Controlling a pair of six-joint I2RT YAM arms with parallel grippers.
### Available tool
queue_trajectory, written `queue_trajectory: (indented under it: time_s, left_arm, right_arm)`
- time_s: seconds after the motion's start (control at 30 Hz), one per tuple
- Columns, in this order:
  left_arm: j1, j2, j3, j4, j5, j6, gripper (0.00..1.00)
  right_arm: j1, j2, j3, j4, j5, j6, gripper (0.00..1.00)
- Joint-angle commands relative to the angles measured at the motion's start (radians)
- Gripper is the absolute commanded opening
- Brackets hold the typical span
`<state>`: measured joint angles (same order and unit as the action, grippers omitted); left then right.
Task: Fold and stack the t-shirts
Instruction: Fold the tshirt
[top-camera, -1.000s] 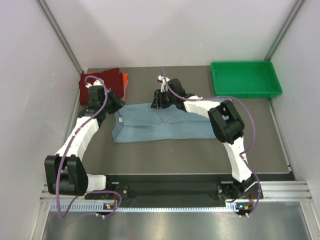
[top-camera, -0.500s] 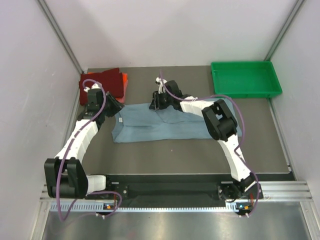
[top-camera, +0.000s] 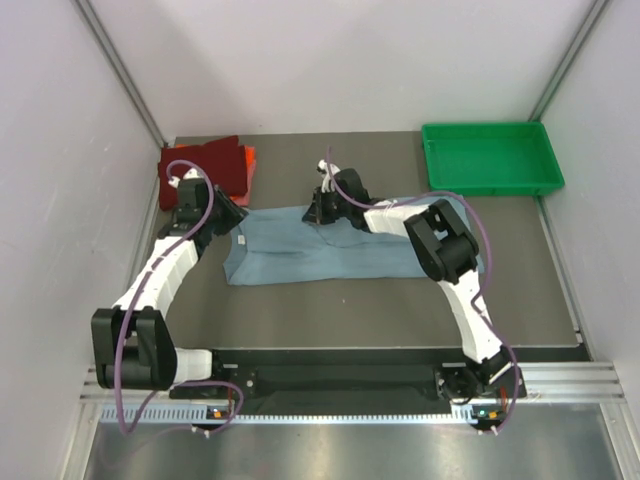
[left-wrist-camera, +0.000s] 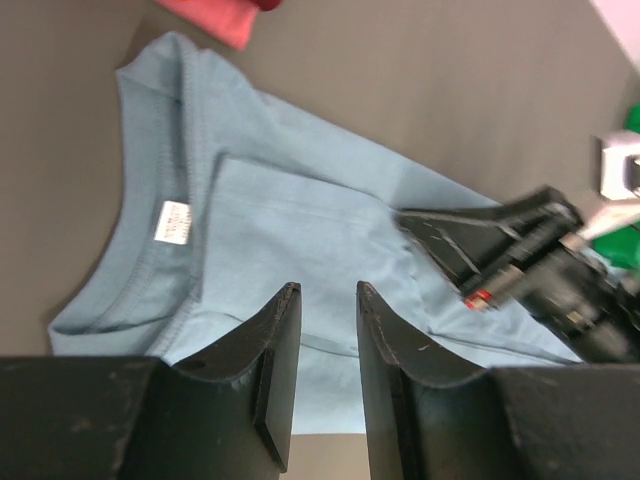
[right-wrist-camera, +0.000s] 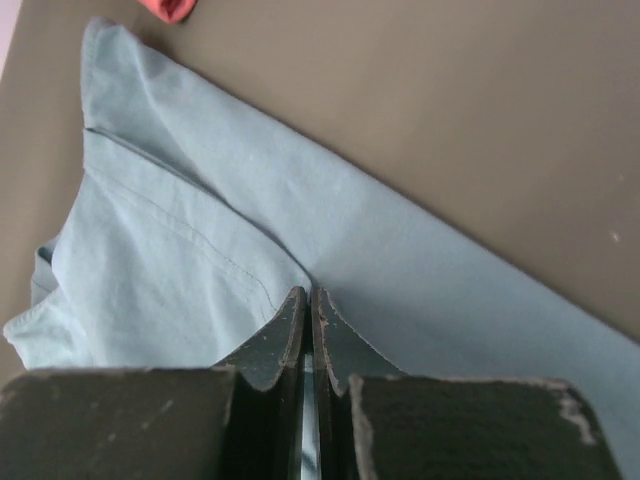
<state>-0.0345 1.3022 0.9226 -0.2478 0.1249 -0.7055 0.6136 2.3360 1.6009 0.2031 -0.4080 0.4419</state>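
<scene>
The grey-blue t-shirt (top-camera: 330, 245) lies flat across the middle of the table (top-camera: 380, 310), a long band already doubled lengthwise, its collar end at 9 o'clock. The dark red t-shirt (top-camera: 200, 165) and the orange t-shirt (top-camera: 249, 160) sit folded together at 10 o'clock, and a green tray (top-camera: 490, 160) stands well apart at 2 o'clock. The right tool (top-camera: 316, 210) is down on an inner layer's edge, just inside the band's 12 o'clock edge. In the right wrist view its jaws are pressed together with a thin sliver of blue cloth pinched between them, and the fabric puckers at their tips. The left tool (top-camera: 232, 213) sits at the collar end. In its own view the jaws stand a little apart, with nothing between them and the neckline and its white label (left-wrist-camera: 174, 221) visible beyond. The step in hand looks like taking hold for the next fold of this shirt, with one grip made and the other not yet. The left tool would next need to come down and close on the collar edge. Both could then lift together and carry the cloth over evenly, so the layers don't slide or bunch. Stacking at 10 o'clock comes after that.
</scene>
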Motion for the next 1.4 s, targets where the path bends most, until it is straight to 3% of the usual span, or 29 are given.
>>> queue_trajectory:
  time_s: [0.0,0.23,0.87,1.37]
  left_arm:
    - [0.011,0.028,-0.021,0.025,-0.041,-0.011,0.34]
    - [0.016,0.042,-0.03,0.016,-0.067,-0.017,0.34]
    - [0.025,0.127,0.004,-0.001,-0.037,-0.006,0.36]
    - [0.025,0.186,0.002,-0.015,-0.048,-0.009,0.36]
  right_arm:
    - [-0.006,-0.124,-0.044,0.159,0.008,0.023,0.0]
    - [-0.034,-0.19,-0.137,0.216,0.066,0.046,0.0]
    - [-0.089,-0.165,-0.165,0.165,0.127,0.083,0.0]
    - [-0.12,-0.236,-0.271,0.232,0.175,0.13,0.0]
